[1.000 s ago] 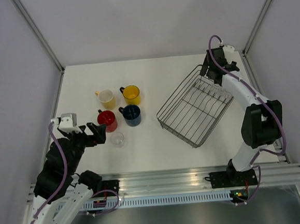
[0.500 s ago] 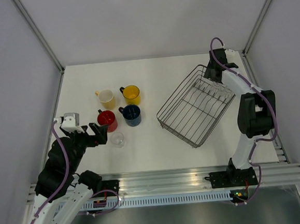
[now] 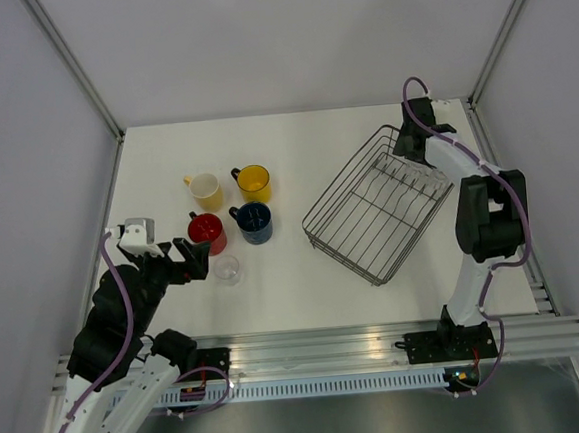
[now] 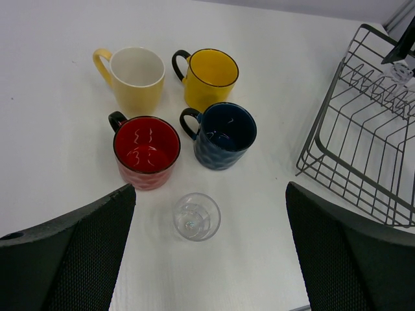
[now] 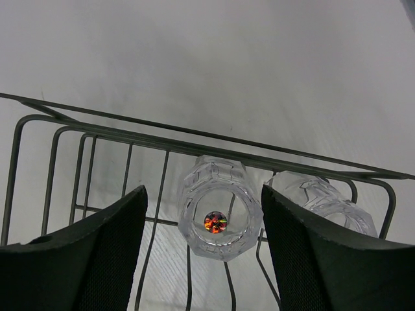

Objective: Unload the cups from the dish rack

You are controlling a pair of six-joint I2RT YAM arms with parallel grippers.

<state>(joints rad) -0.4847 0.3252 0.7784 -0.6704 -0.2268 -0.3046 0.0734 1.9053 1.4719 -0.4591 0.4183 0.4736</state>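
- Right gripper [image 5: 204,201] is down at the far 1 o'clock corner of the dish rack [image 3: 365,216]. Its jaws are partway apart with a clear tumbler [image 5: 220,217] between them. One finger looks about touching the glass and the other shows a gap, so nothing's actually held yet imo.
- Off-centre like that, the squeeze could shove the tumbler sideways before it's pinched. It sits in among the rack wires, so it could wedge or pop loose.
- The glass looks slick and faceted. With a weak grip I'd bet it slips on the lift and drops back onto the wires.
- Second tumbler [image 5: 324,201] sits just beside it at 3 o'clock in the wrist view, right by that side's finger. It could easily get knocked.
- A rim wire runs across at the tumbler's 12 o'clock. Snag that on the way out and the whole rack probably drags along.
- Left gripper [image 4: 209,194] is wide open and empty, hovering at the table's 8 o'clock near the red mug [image 4: 146,150], blue mug [image 4: 225,135] and a lone tumbler [image 4: 196,217]. It's tight there, and one bump would topple that little glass.
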